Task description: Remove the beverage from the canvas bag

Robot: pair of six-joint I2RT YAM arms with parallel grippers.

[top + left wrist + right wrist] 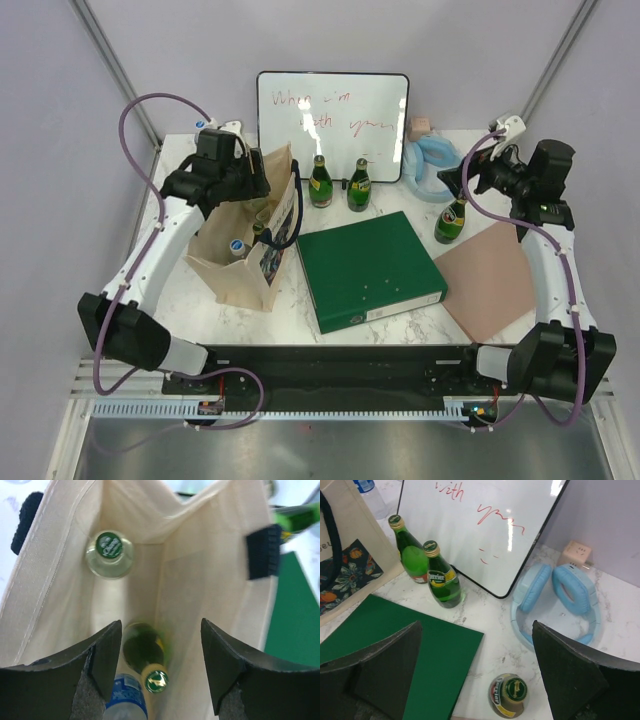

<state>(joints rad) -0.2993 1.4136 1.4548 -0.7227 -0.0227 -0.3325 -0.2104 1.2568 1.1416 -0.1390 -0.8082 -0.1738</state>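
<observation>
My left end effector [161, 626] hangs wide open over the mouth of the bag [215, 575], which stands upright on the tabletop [490, 610]. Directly below, between my fingers [100, 660], a green bottle [145, 652] leans, neck uppermost. A pale bottle [109, 550] stands upright beyond it. My right end effector [476, 627] is wide open and empty.

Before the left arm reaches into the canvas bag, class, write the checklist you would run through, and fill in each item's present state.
1. The left pincer open: ok.
2. It hangs above the mouth of the canvas bag: ok.
3. Bag upright and gaping: ok.
4. The green bottle standing straight: not ok, it leans.
5. The strap handles clear of the opening: ok.
6. The right pincer away from the bag: ok.
</observation>
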